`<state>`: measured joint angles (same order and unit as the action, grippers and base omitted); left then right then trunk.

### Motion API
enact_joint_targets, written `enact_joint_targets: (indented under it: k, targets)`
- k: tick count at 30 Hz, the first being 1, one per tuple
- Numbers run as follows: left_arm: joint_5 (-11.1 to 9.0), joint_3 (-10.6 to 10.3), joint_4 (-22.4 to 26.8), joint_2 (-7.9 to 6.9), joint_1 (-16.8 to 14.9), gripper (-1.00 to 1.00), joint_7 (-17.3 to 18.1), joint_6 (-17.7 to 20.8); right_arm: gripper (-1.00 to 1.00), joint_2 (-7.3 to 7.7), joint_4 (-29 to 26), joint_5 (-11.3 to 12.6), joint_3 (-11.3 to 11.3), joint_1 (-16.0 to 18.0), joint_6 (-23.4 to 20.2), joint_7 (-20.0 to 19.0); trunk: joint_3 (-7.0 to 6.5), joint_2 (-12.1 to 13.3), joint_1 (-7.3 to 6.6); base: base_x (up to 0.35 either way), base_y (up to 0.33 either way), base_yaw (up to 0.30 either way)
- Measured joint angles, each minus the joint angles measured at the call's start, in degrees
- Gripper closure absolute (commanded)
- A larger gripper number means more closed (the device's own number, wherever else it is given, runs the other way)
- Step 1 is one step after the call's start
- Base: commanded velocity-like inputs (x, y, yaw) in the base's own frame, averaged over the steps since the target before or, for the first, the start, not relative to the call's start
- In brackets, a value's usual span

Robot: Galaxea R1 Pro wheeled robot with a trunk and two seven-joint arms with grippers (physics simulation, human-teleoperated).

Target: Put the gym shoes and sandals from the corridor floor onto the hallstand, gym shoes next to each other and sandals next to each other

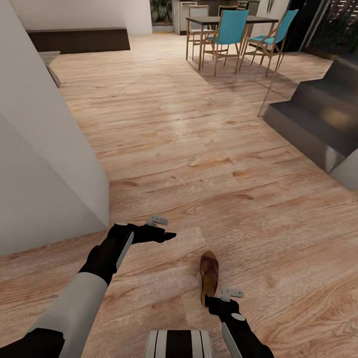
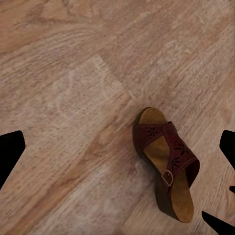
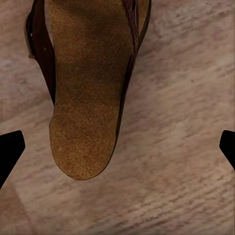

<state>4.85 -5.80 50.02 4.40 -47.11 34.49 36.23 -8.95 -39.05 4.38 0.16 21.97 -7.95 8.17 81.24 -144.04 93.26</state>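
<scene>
One sandal (image 1: 209, 276) is seen lying on the corridor floor (image 1: 199, 159) just ahead of the right pincer (image 1: 224, 297), whose jaws are spread wide and should be lowered squarely astride its sole before being closed.

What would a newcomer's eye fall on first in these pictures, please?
Probably the single brown sandal lying on the wood-plank floor, just ahead of the right gripper. Next, the turquoise chairs at the dining table far ahead, and the dark steps to the right.
</scene>
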Motion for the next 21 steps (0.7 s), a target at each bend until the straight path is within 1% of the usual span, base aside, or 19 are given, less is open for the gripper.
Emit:
enact_joint_targets:
  k: [7,15,21]
  targets:
    - [0.0,0.1,0.3,0.05,0.2,-1.00,0.0,0.1,-1.00,0.00,0.0,0.0,0.0,0.0,0.0,0.0,0.06,0.0,0.00,0.000,0.000,0.046]
    - [-0.1,0.2,0.4,0.05,0.3,-1.00,0.0,0.1,-1.00,0.00,-0.1,0.0,-0.1,0.0,0.0,0.0,0.32,0.0,0.00,0.000,0.000,0.172]
    - [-0.1,0.2,0.4,0.01,0.3,-1.00,0.0,0.1,-1.00,0.00,-0.1,0.0,-0.1,0.0,0.0,0.1,0.58,0.0,0.00,0.000,0.000,0.131]
